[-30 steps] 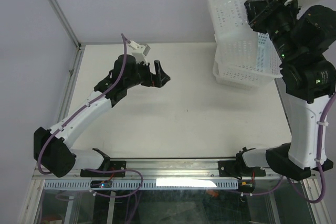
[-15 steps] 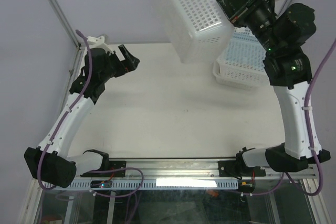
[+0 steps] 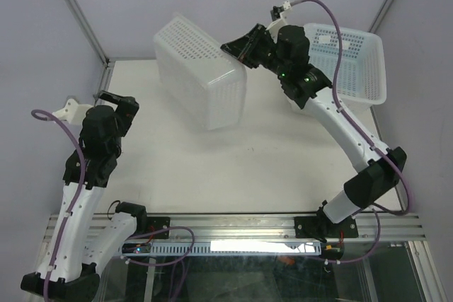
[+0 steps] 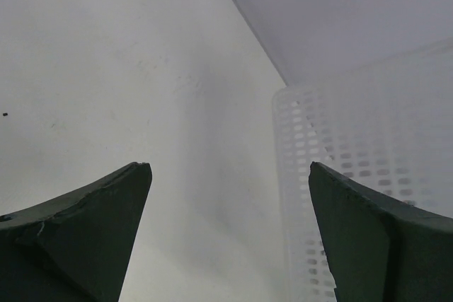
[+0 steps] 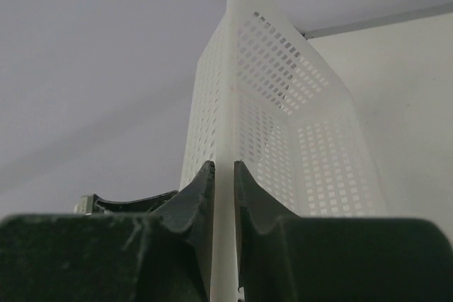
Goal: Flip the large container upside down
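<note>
White desk [image 3: 283,167], pale lilac walls. Right pincer [image 3: 243,50] clamped on the thin rim wall of the large container [image 3: 202,76], one finger each side; tub tipped on edge over the desk's far centre-left. Left pincer [image 3: 120,106] wide apart, holding nothing. Half a second back the tub hung higher and further right, and the left arm reached further out; now it is folded back at the left edge. Right arm stretched leftward, white mesh basket [image 3: 354,61] beside it.
</note>
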